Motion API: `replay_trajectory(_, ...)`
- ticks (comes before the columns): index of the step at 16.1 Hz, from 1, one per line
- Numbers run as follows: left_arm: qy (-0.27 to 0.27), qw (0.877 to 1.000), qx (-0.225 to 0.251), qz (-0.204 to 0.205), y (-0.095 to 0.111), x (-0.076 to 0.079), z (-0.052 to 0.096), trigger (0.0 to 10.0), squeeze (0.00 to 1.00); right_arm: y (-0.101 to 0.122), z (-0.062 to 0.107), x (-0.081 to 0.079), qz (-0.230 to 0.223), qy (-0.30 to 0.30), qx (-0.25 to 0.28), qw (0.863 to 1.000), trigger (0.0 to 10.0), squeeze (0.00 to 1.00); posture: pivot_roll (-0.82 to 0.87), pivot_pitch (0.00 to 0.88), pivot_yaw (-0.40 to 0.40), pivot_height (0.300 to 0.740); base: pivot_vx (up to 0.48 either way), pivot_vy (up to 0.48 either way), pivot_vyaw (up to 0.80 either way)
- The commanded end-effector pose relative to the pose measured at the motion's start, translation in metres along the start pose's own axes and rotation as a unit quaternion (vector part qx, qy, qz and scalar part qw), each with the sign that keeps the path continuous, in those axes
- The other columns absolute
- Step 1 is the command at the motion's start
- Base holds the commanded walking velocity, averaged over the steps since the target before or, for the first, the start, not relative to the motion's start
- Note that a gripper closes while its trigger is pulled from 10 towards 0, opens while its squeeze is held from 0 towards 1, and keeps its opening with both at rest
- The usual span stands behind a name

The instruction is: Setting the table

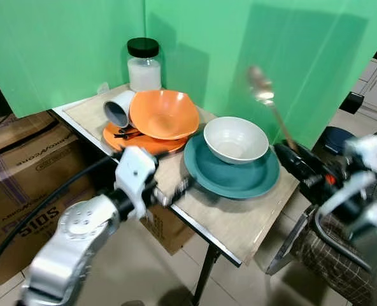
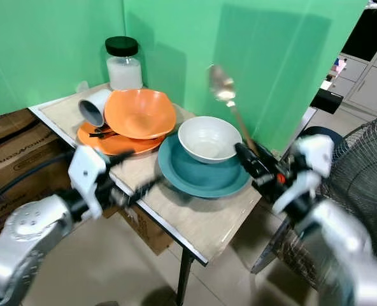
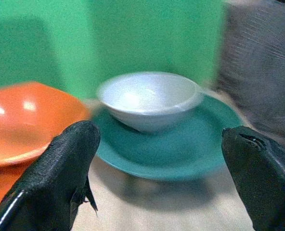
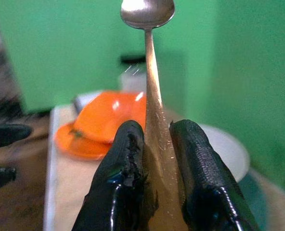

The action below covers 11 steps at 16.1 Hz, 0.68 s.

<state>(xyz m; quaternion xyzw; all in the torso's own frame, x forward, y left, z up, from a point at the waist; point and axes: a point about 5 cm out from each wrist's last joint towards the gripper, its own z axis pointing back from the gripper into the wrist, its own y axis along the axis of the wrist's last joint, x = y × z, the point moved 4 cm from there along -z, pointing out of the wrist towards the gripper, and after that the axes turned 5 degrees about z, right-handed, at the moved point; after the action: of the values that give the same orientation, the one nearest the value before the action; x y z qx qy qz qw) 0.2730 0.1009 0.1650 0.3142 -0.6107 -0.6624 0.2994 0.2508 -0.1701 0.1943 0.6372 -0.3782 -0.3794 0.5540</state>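
A small wooden-topped counter (image 1: 227,223) stands against a green backdrop (image 1: 252,51). On it, a white bowl (image 1: 235,139) sits inside a teal plate (image 1: 230,175) toward the right end. Just beside that, an orange bowl (image 1: 163,113) rests tilted on an orange plate (image 1: 144,143), with a white cup (image 1: 118,108) lying on its side against the orange bowl's left edge and a dark utensil (image 1: 128,132), too small to identify, on the orange plate beneath. Behind them, at the back corner, stands a glass jar (image 1: 143,65) with a black lid and white contents. The right end effector (image 4: 154,144) is raised at the right end of the counter, just beside the teal plate, its two black fingers (image 4: 128,163) clamped on the handle of a metal spoon (image 1: 268,105); the spoon points up and away, its bowl in the air above and behind the white bowl. The left end effector (image 3: 157,159) is held raised at the counter's front edge, fingers spread wide apart with nothing between them, aimed toward the teal plate and white bowl. Cardboard boxes (image 1: 29,172) sit on the floor to the left, under and beside the counter, and a fan's wire grille (image 2: 367,185) shows at the far right.
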Motion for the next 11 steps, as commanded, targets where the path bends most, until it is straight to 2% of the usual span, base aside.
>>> replay_trajectory(1, 0.048, 0.998, 0.01, -0.036, 0.005, -0.006, -0.003, 10.0, 0.0, 0.007, 0.002, -0.004, 0.025, -0.023, 0.027, 0.999, 10.0, 0.0, 0.07, 0.0, -0.056, 0.74, 0.0, 0.0, 0.0)
replay_trajectory(2, 0.059, 0.997, 0.012, -0.038, 0.006, -0.007, -0.003, 10.0, 0.0, 0.006, 0.003, -0.007, 0.025, -0.024, 0.031, 0.999, 10.0, 0.0, 0.08, 0.0, -0.06, 0.74, 0.0, 0.0, 0.0)
replay_trajectory(4, 0.093, 0.995, 0.015, -0.016, 0.004, -0.014, -0.003, 10.0, 0.0, -0.012, -0.003, -0.002, 0.027, -0.102, 0.014, 0.994, 10.0, 0.0, 0.07, 0.0, -0.051, 0.74, 0.0, 0.0, 0.0)
replay_trajectory(7, 0.102, 0.994, 0.023, -0.038, 0.006, -0.017, -0.002, 10.0, 0.0, -0.015, 0.002, -0.004, 0.04, -0.139, 0.018, 0.989, 10.0, 0.0, 0.07, 0.0, -0.056, 0.74, 0.0, 0.0, -0.8)
replay_trajectory(9, 0.114, 0.992, 0.019, -0.04, 0.003, -0.018, 0.002, 10.0, 0.0, -0.018, 0.007, 0.001, 0.037, -0.157, 0.017, 0.987, 10.0, 0.0, 0.07, 0.0, -0.056, 0.74, 0.0, 0.0, -0.8)
replay_trajectory(11, 0.1, 0.994, 0.014, -0.039, 0.0, -0.01, 0.001, 10.0, 0.0, -0.024, 0.007, 0.002, 0.029, -0.166, 0.013, 0.986, 10.0, 0.0, 0.07, 0.0, -0.069, 0.74, 0.0, 0.0, -0.8)
